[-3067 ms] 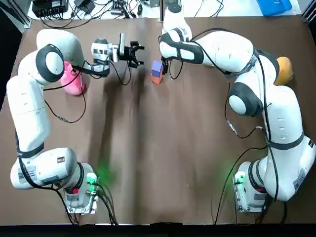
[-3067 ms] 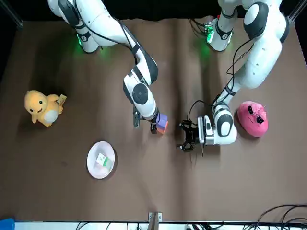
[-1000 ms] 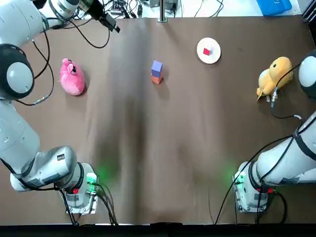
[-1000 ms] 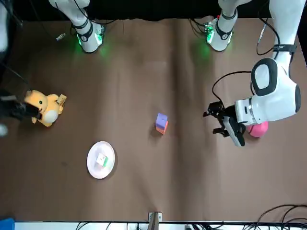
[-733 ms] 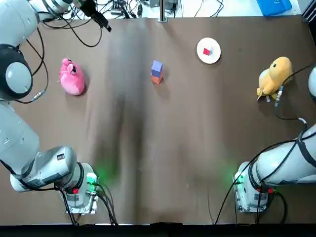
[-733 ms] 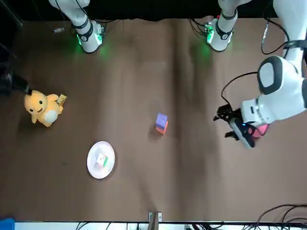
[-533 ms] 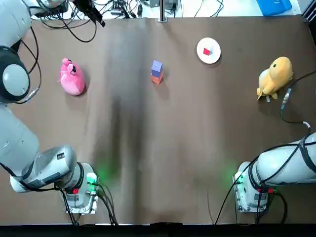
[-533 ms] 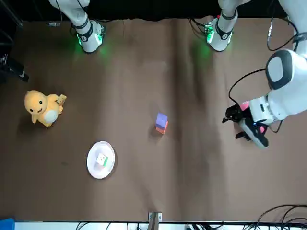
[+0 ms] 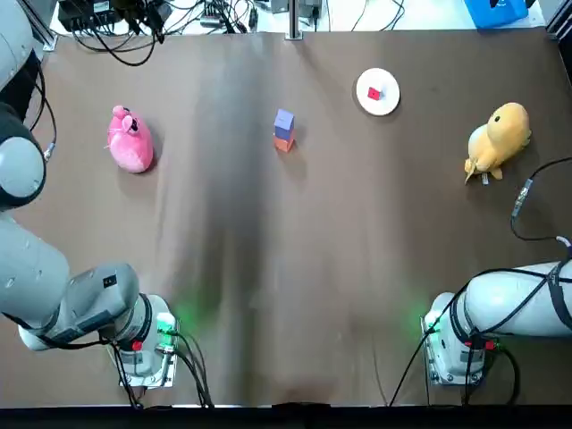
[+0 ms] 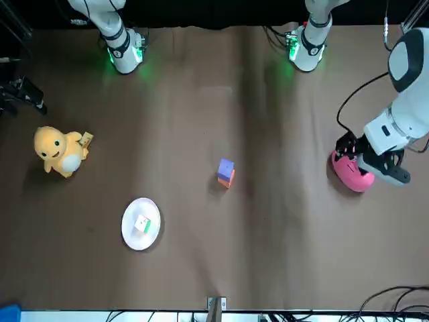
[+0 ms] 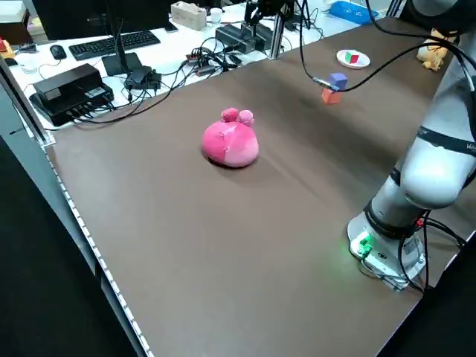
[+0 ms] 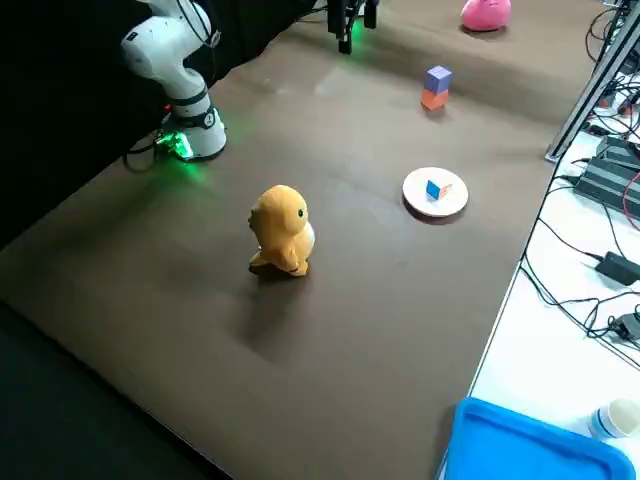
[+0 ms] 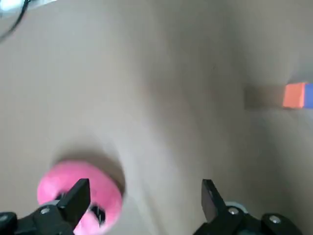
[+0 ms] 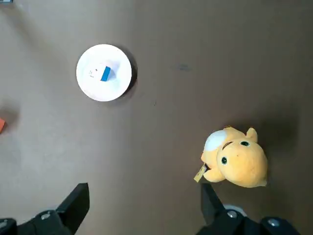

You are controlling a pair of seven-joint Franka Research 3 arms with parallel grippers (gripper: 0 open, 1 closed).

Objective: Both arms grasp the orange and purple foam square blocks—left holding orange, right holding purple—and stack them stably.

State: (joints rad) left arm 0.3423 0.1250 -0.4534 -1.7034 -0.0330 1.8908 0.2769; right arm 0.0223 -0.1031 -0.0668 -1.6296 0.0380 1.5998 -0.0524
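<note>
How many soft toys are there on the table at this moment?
2. A pink toy lies on the robot's left side of the table, and a yellow toy stands on its right side. Nothing on the table seems to hide another one.

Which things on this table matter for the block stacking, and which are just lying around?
Job: purple block, sitting on the orange block; left claw, open above the pink plush; right claw, open near the yellow plush.
Lying about: pink plush, yellow plush, white plate, small cube on it.
</note>
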